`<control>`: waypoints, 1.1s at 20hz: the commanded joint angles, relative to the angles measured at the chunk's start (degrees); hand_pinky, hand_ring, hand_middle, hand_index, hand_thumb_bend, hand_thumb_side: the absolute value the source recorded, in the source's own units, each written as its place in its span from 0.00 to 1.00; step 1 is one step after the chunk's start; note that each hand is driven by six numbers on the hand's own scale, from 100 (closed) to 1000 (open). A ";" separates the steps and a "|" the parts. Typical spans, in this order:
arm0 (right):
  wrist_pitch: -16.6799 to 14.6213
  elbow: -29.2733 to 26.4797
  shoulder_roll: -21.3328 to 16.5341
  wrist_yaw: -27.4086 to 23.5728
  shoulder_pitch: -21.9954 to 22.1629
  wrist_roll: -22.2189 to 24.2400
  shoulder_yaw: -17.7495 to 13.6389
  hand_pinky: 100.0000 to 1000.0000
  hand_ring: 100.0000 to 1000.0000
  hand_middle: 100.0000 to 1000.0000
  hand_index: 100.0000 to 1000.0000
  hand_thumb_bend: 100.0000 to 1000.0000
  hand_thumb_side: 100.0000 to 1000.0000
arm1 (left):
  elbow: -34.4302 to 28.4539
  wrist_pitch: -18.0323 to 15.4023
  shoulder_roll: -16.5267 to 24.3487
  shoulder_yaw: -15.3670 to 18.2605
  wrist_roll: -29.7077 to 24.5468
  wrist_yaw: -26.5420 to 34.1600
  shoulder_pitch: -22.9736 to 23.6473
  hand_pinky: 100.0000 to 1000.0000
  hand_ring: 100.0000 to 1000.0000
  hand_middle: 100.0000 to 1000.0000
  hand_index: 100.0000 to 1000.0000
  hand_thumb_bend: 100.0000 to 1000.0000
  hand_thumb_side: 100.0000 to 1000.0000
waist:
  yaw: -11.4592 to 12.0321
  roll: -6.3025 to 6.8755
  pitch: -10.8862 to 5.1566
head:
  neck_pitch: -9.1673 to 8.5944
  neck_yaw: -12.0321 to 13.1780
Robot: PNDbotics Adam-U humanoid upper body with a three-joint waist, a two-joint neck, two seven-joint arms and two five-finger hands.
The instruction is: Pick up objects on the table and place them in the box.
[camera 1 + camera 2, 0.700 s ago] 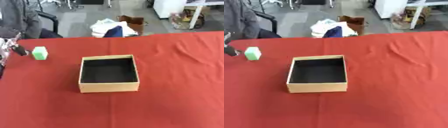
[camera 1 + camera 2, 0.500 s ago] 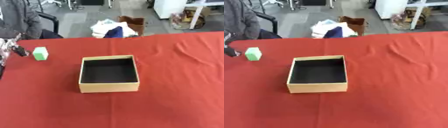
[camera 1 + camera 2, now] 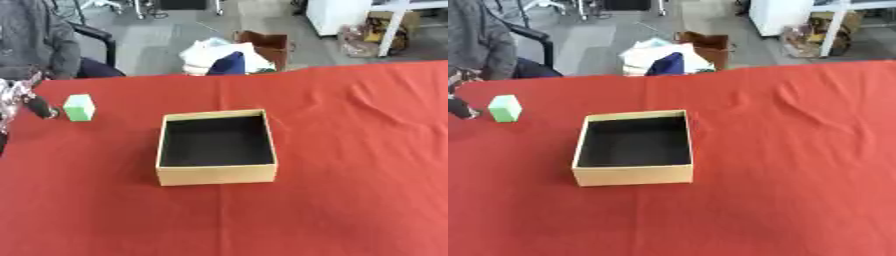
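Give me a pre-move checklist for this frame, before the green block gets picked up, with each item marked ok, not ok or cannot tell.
1. Green block upright on the red tablecloth, nothing on it: ok.
2. Left hand close beside the block at the view's left edge: ok.
3. Left hand's fingers open for the grasp: cannot tell.
4. Box open, dark interior bare: ok.
5. Cloth between block and box free of obstacles: ok.
6. Right hand located: not ok, not in view.

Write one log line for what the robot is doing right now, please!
left hand: beside block, not holding | block: on table | box: empty | right hand: unseen
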 commanded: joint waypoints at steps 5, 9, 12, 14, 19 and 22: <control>-0.01 -0.59 -0.94 -0.43 -0.56 -0.26 -0.36 0.61 0.69 0.84 0.93 0.00 0.48 | -1.02 -0.04 1.68 0.24 -0.46 0.56 -1.01 0.88 0.89 0.82 0.92 0.37 0.00 | -0.07 -0.59 0.57 | 0.31 -0.41; 0.05 -0.64 -0.74 -0.65 -0.64 -0.45 -0.41 0.61 0.69 0.83 0.93 0.00 0.48 | -1.32 0.14 1.58 0.36 0.69 0.76 -1.24 0.87 0.88 0.80 0.90 0.37 0.00 | -0.20 -0.78 1.57 | 0.21 -0.53; 0.08 -0.72 -0.61 -0.80 -0.76 -0.59 -0.46 0.61 0.69 0.83 0.93 0.00 0.48 | -1.67 0.24 1.57 0.49 2.61 0.87 -1.40 0.87 0.88 0.79 0.90 0.36 0.00 | -0.33 -0.83 2.36 | 0.14 -0.57; 0.07 -0.79 -0.52 -0.94 -0.83 -0.68 -0.49 0.61 0.69 0.83 0.93 0.00 0.48 | -1.79 0.32 1.64 0.56 3.98 0.98 -1.51 0.87 0.88 0.79 0.90 0.36 0.00 | -0.46 -0.85 2.89 | 0.16 -0.69; 0.04 -0.93 -0.38 -1.24 -1.11 -0.74 -0.53 0.61 0.69 0.83 0.93 0.00 0.48 | -1.95 0.43 1.63 0.67 7.61 1.41 -1.82 0.87 0.88 0.79 0.89 0.35 0.00 | -0.95 -0.83 4.06 | 0.27 -0.72; 0.03 -0.99 -0.31 -1.38 -1.24 -0.80 -0.57 0.61 0.69 0.83 0.93 0.00 0.48 | -1.90 0.34 1.69 0.65 8.64 1.75 -2.01 0.87 0.88 0.79 0.89 0.35 0.00 | -1.26 -0.73 4.60 | 0.22 -0.84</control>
